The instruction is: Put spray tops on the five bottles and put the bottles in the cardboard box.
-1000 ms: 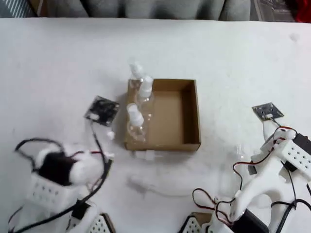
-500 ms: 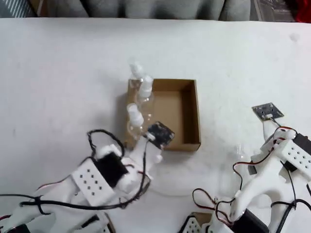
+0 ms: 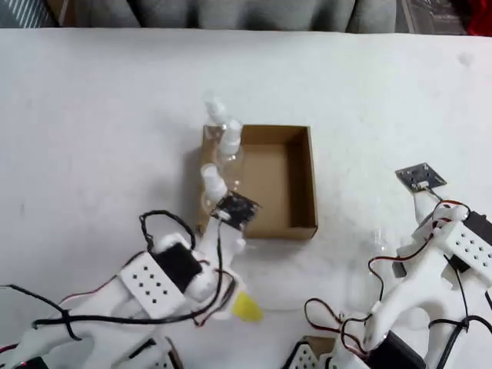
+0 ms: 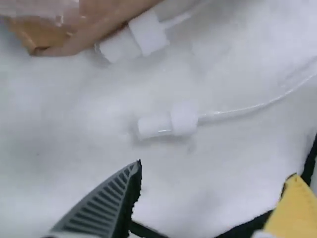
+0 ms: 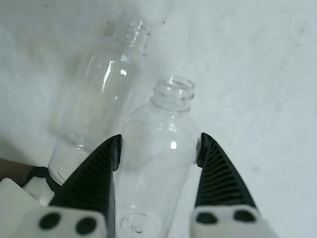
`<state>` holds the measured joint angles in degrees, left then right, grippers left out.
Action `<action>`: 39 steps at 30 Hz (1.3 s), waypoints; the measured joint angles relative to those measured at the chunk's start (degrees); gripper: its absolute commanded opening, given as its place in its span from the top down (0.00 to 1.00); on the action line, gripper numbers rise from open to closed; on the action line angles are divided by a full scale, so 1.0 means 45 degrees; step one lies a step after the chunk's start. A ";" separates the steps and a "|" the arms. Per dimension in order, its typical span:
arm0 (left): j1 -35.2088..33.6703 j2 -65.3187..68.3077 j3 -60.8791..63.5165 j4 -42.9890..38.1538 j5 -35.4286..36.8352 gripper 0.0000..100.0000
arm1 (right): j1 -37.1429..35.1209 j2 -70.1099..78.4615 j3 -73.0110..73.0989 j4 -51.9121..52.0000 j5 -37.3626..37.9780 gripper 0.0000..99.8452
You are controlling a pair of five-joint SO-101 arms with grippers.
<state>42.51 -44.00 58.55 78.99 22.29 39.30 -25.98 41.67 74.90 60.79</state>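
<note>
Clear plastic uncapped bottle is clamped between the right gripper fingers, one on each side of its body. A second open bottle sits just beside it on the white tabletop. Left gripper fingers are spread wide and hold nothing, over a loose spray top lying near the cardboard box. Capped bottles stand along the box's left wall.
</note>
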 measured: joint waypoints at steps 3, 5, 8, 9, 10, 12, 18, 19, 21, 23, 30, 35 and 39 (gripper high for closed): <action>-0.0449 0.0000 0.0527 -0.0645 0.0000 0.60 | 0.0000 0.0000 0.0000 0.0000 0.0020 0.98; -0.0527 0.0000 0.0879 -0.1094 0.0000 0.60 | 0.0000 0.0000 0.0000 0.0000 0.0020 0.98; -0.0586 0.0000 0.1309 -0.1680 0.0000 0.60 | 0.0000 0.0000 0.0000 0.0000 0.0020 0.98; -0.0606 0.0000 0.1446 -0.1797 0.0000 0.60 | 0.0000 0.0000 0.0000 0.0000 0.0020 0.98; -0.0606 0.0000 0.1543 -0.1875 0.0000 0.60 | 0.0000 0.0000 0.0000 0.0000 0.0020 0.98; -0.0606 0.0020 0.1621 -0.1934 0.0000 0.60 | 0.0000 0.0000 0.0000 0.0000 0.0020 0.98; -0.1016 0.0723 0.1700 -0.2032 0.0000 0.60 | 0.0000 0.0000 0.0000 0.0000 0.0020 0.98; -0.1250 0.1114 0.1700 -0.2344 0.0000 0.60 | 0.0000 0.0000 0.0000 0.0000 0.0020 0.98; -0.1661 0.2071 0.1700 -0.3048 0.0000 0.60 | 0.0000 0.0000 0.0000 0.0000 0.0020 0.98; -0.1934 0.3106 0.1700 -0.3731 0.0000 0.60 | 0.0000 0.0000 0.0000 0.0000 0.0020 0.98; -0.1973 0.4669 0.1700 -0.5060 0.0059 0.60 | 0.0000 0.0000 0.0000 0.0000 0.0020 0.98; -0.1973 0.4669 0.1700 -0.5079 0.0078 0.60 | 0.0000 0.0000 0.0000 0.0000 0.0020 0.98; -0.1973 0.4669 0.1700 -0.5079 0.0078 0.64 | 0.0000 0.0000 0.0000 0.0000 0.0020 0.98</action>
<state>33.63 -22.99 66.20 56.13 22.64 39.30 -25.98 41.67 74.90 60.88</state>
